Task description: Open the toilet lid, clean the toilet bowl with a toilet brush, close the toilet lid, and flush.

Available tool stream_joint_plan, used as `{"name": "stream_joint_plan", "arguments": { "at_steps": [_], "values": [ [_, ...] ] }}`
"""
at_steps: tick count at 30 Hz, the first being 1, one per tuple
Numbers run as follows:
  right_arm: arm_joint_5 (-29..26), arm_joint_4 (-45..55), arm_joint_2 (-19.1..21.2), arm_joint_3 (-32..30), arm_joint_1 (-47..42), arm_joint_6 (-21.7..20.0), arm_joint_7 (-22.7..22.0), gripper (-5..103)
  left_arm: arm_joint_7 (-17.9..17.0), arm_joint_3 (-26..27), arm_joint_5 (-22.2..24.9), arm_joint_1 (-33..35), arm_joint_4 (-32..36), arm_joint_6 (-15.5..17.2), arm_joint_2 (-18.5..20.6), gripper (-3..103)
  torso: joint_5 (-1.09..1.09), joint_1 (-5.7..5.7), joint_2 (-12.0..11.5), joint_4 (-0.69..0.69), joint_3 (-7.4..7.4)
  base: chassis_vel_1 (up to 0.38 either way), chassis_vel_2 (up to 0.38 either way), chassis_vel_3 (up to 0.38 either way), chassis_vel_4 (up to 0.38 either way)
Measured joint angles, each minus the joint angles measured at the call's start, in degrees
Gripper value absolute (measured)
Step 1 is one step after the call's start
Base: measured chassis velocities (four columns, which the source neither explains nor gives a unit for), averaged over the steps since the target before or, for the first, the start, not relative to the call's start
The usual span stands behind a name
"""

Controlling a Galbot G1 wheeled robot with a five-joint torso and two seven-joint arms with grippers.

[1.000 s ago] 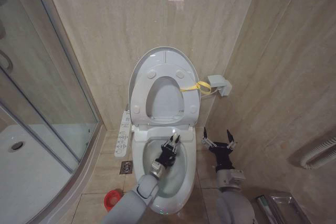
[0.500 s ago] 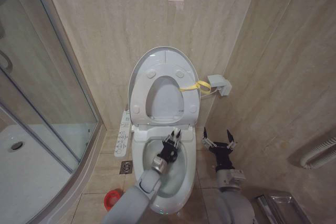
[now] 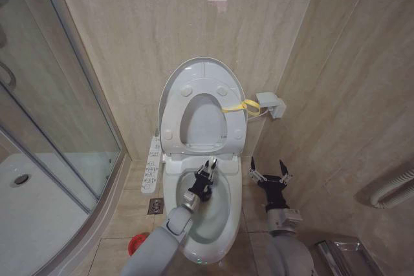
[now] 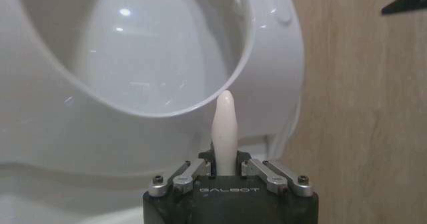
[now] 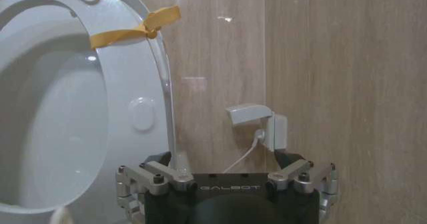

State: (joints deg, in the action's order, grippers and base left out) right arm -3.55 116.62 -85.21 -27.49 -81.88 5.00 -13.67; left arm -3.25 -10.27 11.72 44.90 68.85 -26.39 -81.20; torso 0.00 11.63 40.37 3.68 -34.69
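Toilet brush (image 4: pixel 224 129), clamped in left end effector (image 3: pixel 206 174), has shifted toward back-left of toilet bowl (image 3: pixel 223 224) w/ toilet lid (image 3: pixel 202 72) up — scrubbing underway; right end effector (image 3: pixel 270 176) wide, idle beside bowl.

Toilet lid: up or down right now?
Up. The toilet lid stands raised against the back wall with the seat ring folded up in front of it, leaving the toilet bowl open, with the left gripper over it.

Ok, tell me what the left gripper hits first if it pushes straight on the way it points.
Probably the raised white ring-shaped seat: the left gripper, shut on the slim white brush handle, points at its lower rim, though depth is unclear.
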Motion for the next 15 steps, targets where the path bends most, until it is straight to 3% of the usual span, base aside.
{"name": "stream_joint_plan", "arguments": {
  "at_steps": [6, 15],
  "values": [
    [0.0, 0.0, 0.0, 0.0, 0.0, 0.0, 0.0, 100, 0.67, -1.47, 0.53, 1.22, -2.88, -0.49, -1.92, 20, 0.0, -0.01, 0.0, 0.0, 0.01, 0.0, 0.0, 0.0, 0.0],
    [0.0, 0.0, 0.0, 0.0, 0.0, 0.0, 0.0, 100, 0.92, 1.95, -1.53, 1.27, -1.66, -1.14, 1.19, 20, -0.01, 0.0, 0.0, 0.0, 0.0, 0.0, 0.0, 0.0, 0.0]
  ]
}}
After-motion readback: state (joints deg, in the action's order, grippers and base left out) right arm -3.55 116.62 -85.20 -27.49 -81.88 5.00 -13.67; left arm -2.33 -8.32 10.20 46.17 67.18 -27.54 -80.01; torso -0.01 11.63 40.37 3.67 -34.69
